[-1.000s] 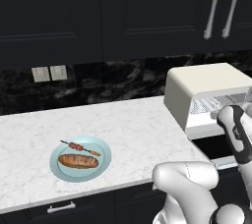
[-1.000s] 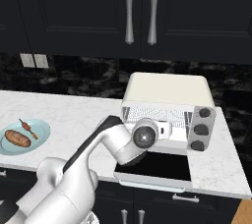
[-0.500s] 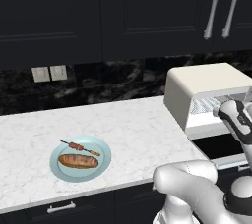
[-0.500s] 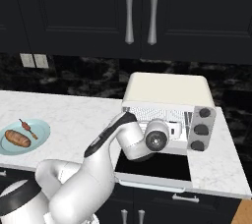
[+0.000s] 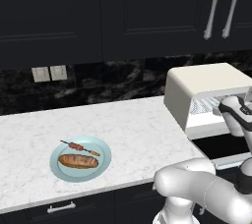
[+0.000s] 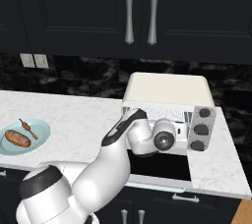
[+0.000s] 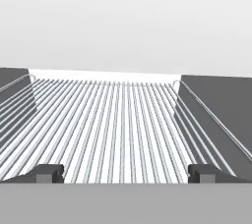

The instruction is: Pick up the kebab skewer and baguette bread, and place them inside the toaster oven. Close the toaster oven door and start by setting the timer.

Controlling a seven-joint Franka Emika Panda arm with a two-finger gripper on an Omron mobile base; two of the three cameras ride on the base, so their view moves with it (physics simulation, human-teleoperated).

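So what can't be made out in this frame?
- Tool: in the left base view cut off by the right edge; in the right base view hidden behind the arm's own wrist.
- Toaster oven rack: its near edge runs out of the hand view.
- Kebab skewer chunks: too small to count.
- Baguette bread scoring: too small.

From the left base camera, the toaster oven runs off the picture's right edge, so you lose its knob side and part of the lowered door. From the right, the arm covers the middle of the oven's mouth. On the plate, far left of the oven, the skewer chunks are too small to tell apart.
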